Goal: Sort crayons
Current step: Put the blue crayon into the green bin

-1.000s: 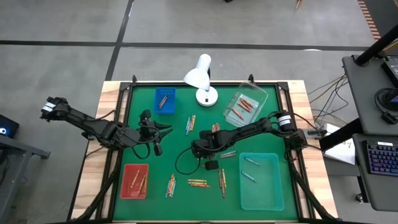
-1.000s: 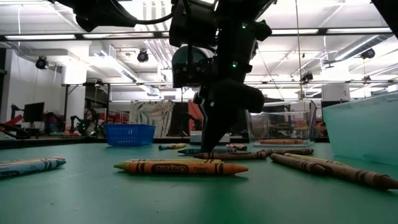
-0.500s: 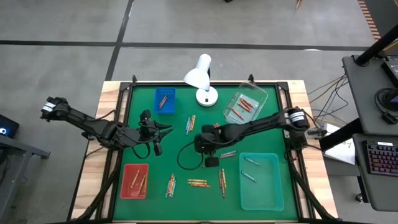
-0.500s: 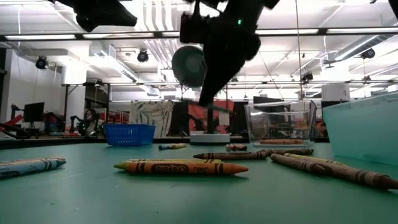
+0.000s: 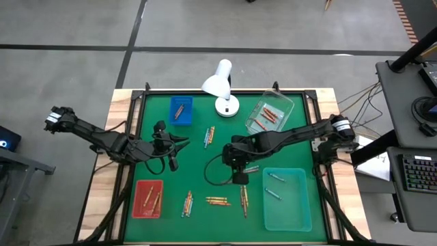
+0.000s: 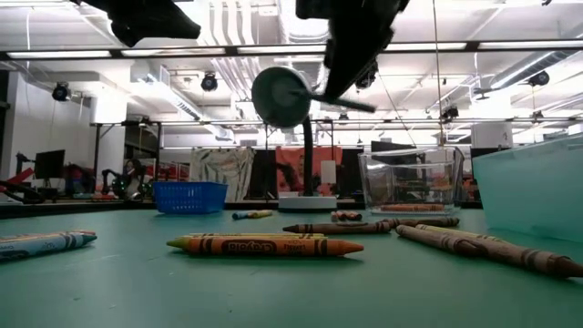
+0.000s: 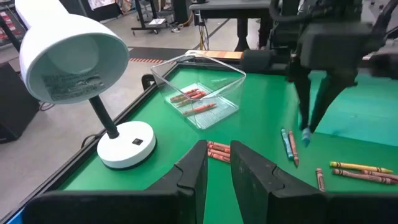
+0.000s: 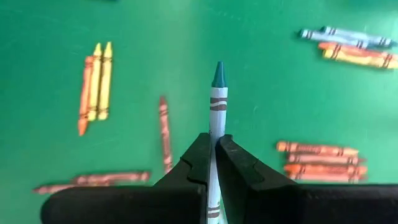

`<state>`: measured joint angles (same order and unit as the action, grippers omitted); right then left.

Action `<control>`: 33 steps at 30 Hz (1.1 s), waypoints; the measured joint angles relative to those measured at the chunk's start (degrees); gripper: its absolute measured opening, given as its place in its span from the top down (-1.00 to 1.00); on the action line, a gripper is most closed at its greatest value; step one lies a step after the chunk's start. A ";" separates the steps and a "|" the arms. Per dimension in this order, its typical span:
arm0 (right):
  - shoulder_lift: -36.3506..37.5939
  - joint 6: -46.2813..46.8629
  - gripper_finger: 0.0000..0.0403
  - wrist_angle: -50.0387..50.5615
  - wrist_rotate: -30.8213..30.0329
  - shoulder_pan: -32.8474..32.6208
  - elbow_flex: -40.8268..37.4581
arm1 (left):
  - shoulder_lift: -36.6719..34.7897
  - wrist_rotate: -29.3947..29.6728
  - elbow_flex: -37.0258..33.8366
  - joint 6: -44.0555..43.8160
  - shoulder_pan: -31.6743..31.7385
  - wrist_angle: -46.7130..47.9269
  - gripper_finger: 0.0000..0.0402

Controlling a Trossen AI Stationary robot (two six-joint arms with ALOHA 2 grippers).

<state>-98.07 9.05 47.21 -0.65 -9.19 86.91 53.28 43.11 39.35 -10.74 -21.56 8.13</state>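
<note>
My right gripper (image 8: 214, 146) is shut on a light blue crayon (image 8: 217, 102) above the green mat's middle (image 5: 236, 161). The left wrist view shows it too, fingers pointing down (image 7: 309, 121). My left gripper (image 7: 218, 155) waits over the mat's left part (image 5: 181, 141), its fingers a narrow gap apart and empty. Loose crayons lie flat on the mat in small groups: (image 5: 209, 137), (image 5: 187, 203), (image 5: 217, 201), (image 5: 244, 198). My right gripper pinches the crayon's paper-wrapped shaft (image 8: 216, 138) between its two fingers. The crayon lies across the fingers, and its blue tip (image 8: 218, 73) sticks out past them. The fingers come from above, pointing down. The crayon is lifted clear of the mat, roughly level.
A white desk lamp (image 5: 220, 85) stands at the far middle. A blue tray (image 5: 181, 109) is far left, a red tray (image 5: 148, 198) near left, a clear bin (image 5: 270, 117) with red crayons far right, and a teal bin (image 5: 287, 198) with two crayons near right.
My right gripper has risen from the mat with the light blue crayon. The crayon is now lifted clear.
</note>
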 joint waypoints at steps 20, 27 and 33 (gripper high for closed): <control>2.75 23.03 0.94 22.58 7.36 -19.72 -0.11 | 0.00 -0.03 0.04 0.76 0.00 -2.15 0.74; 6.10 34.89 0.94 22.79 6.92 -25.70 -4.74 | 0.00 -0.04 0.11 0.89 0.00 -2.15 0.74; 11.94 40.89 0.94 19.49 4.63 -26.95 -13.85 | 0.00 -0.02 0.13 1.29 0.00 -2.15 0.74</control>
<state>-86.14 49.94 66.70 3.97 -36.14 73.05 53.28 43.09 39.48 -9.45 -21.56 5.98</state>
